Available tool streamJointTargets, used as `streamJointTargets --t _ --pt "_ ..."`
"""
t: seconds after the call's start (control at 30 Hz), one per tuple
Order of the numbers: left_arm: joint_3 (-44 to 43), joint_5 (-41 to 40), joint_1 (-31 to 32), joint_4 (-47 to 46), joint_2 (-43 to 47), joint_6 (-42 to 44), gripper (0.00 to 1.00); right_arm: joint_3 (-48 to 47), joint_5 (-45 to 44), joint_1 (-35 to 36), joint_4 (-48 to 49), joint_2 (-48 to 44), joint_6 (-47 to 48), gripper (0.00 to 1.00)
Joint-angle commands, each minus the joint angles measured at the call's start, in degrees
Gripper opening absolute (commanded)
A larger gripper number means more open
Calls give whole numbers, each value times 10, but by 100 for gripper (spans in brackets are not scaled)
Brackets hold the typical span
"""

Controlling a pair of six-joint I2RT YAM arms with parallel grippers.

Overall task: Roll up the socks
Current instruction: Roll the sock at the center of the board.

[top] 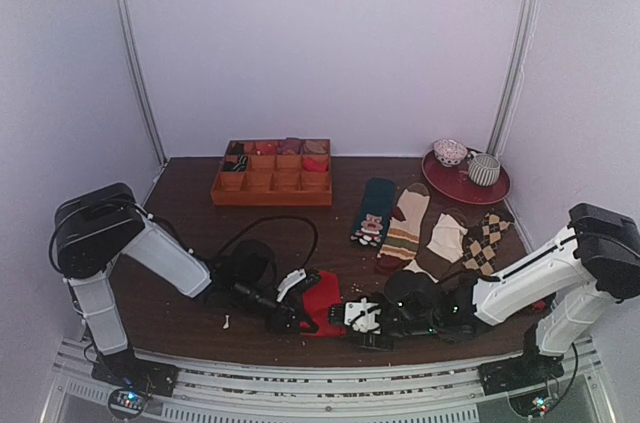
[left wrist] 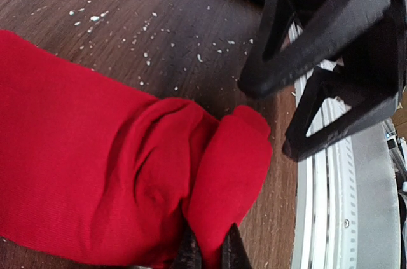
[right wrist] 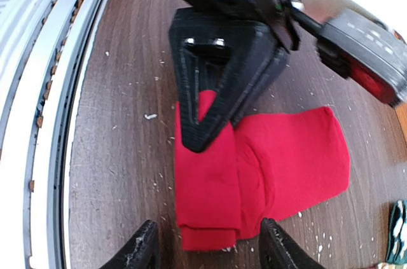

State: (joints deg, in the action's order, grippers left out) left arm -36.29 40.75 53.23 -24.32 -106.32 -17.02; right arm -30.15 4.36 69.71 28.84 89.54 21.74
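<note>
The dark wooden table (top: 190,273) is crowded at its far side: a divided tray (top: 272,183) far left of centre, a red plate (top: 465,193) with cups far right, and between them and me a teal sock (top: 374,211), a striped sock (top: 405,228) and argyle socks (top: 485,241). All are well apart from my work. The red socks (top: 322,305) lie at the near edge, centre, partly folded over themselves, with the rolled end toward the rail and a flat tail spreading away. My left gripper (left wrist: 211,253) is pressed together, pinching the folded lip so that, I judge, the turn cannot spring open. My right gripper (right wrist: 210,243) stands spread, one finger on each side of the rolled end and clear of the cloth, placed to take a fresh bite. The roll looks barely begun. Small white specks (left wrist: 149,27) dot the wood beside the fabric.
</note>
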Motion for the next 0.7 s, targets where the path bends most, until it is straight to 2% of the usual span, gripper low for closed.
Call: streamJointTargets --t 0.0,0.13,0.27,0.37,0.47,0.6,0.67 --pt "41 -53 2 181 -56 -12 0 -20 -51 17 24 24 41 54" --pt "42 -48 2 176 -62 -12 0 -36 -45 23 19 50 39 54" --pt "43 -45 2 175 -62 -11 0 -59 -83 23 1 81 12 49" --pt "45 -44 2 172 -60 -12 0 -63 -81 23 -12 94 -2 38" --pt "46 -43 2 169 -59 -12 0 -65 -78 22 -25 104 -25 22" --pt "47 -43 2 160 -48 -11 0 -74 -75 19 -57 127 -53 12" --pt "52 -64 2 146 -19 -8 21 -74 -56 12 -71 127 -74 9"
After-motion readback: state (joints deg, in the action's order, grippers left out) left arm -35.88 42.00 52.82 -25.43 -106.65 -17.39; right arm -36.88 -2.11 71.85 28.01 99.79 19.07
